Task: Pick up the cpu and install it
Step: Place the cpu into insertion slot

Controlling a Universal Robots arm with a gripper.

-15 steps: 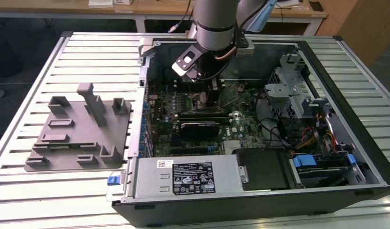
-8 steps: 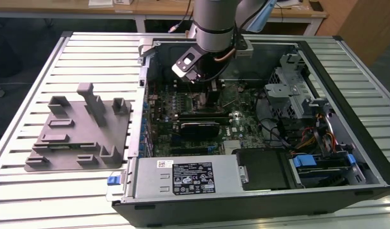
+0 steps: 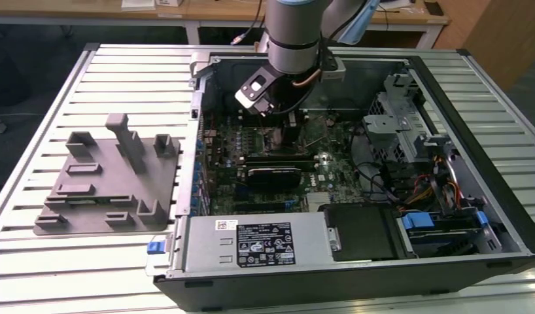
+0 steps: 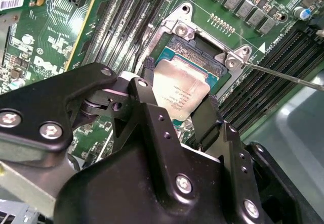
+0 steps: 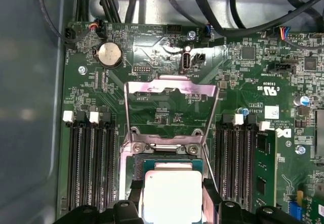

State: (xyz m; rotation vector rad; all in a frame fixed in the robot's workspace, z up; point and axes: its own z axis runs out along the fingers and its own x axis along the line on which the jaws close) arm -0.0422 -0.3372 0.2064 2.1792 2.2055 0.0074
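Deep inside an open computer case (image 3: 337, 288), the robot arm (image 3: 293, 33) reaches down over the green motherboard (image 3: 337, 167), its gripper (image 4: 178, 90) closed on the cpu (image 4: 179, 96). In both wrist views the two black fingers (image 5: 210, 198) press against opposite edges of the silvery square chip, which sits over the socket (image 4: 190, 44). Whether the chip is fully seated or held just above the contacts cannot be told.

The socket's metal load plate (image 5: 172, 86) stands swung open beyond the chip in the first wrist view. In the second wrist view a thin metal lever (image 4: 283, 75) runs out from the socket's corner. Rows of black memory slots (image 5: 91, 158) flank the socket on both sides, and a round coin battery (image 5: 109, 55) sits on the board beyond the load plate.

In the exterior view, the case lies on its side on a slatted metal table (image 3: 119, 72), with the silver power supply (image 3: 207, 248) at its near end. A grey plastic tray (image 3: 93, 203) with upright blocks rests on the table to the exterior view's left of the case, well apart from the gripper.
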